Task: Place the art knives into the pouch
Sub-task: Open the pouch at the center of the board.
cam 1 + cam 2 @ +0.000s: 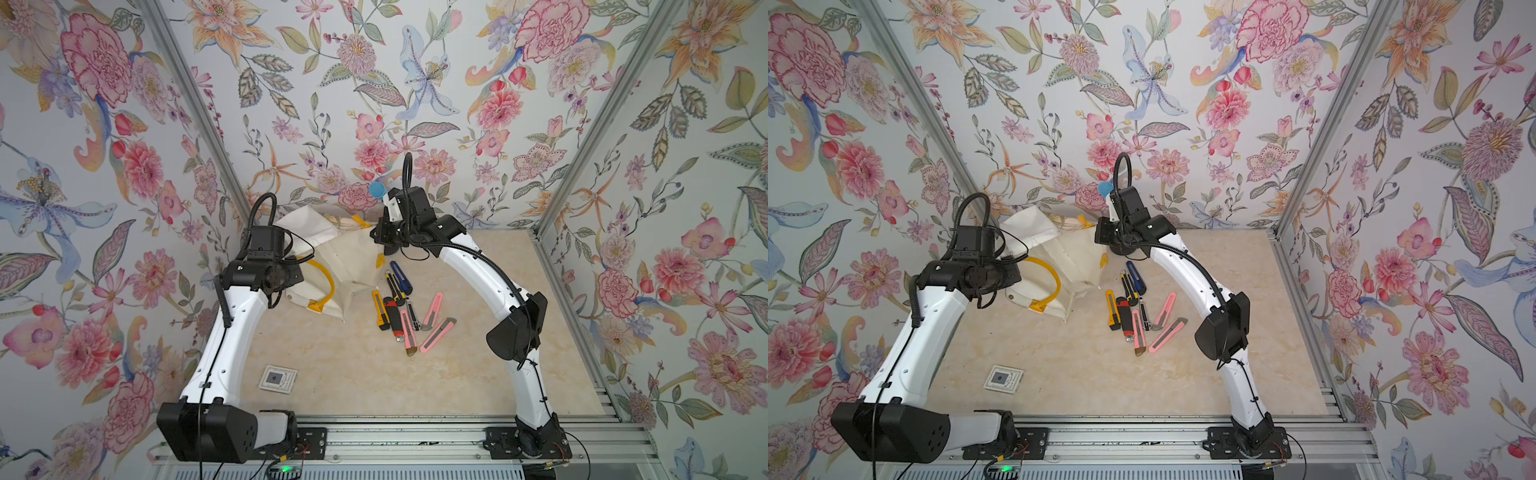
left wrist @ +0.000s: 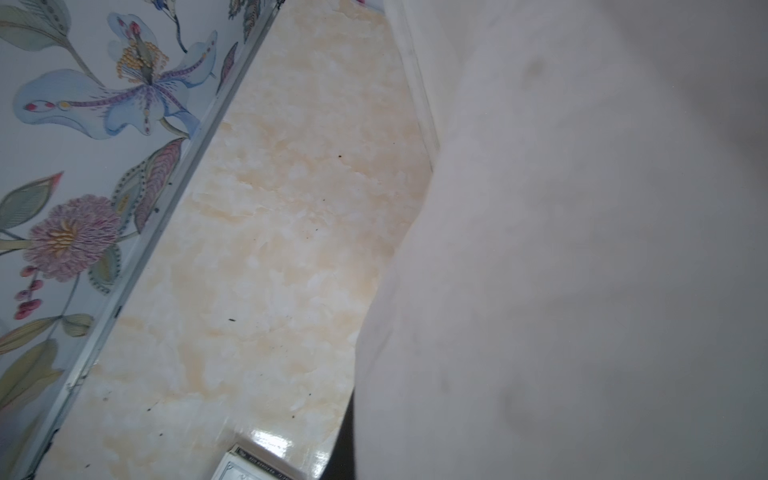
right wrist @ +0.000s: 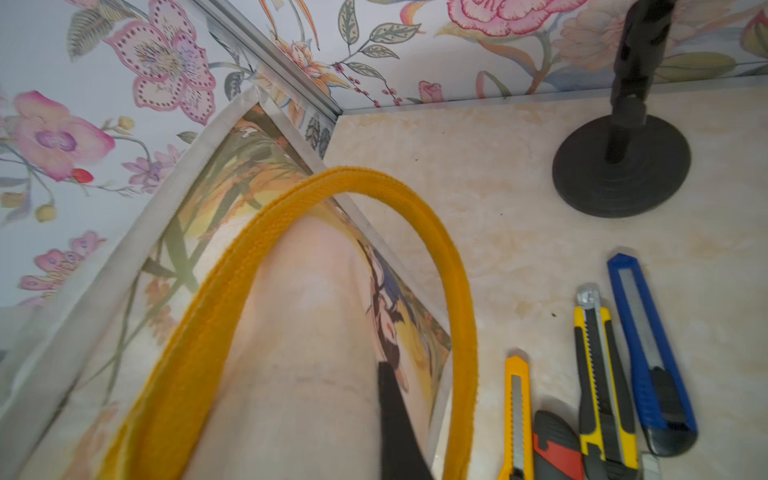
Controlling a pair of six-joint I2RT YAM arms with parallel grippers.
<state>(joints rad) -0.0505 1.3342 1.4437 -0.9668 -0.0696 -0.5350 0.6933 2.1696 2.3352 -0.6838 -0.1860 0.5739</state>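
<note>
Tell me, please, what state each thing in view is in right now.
pouch: mouth end raised and open, lower corner resting on the table.
left pincer: shut on the pouch's canvas.
right pincer: shut at the pouch's rim.
yellow handle: arched, hanging free.
art knives: lying loose in a cluster on the table, outside the pouch.
card: flat on the table.
</note>
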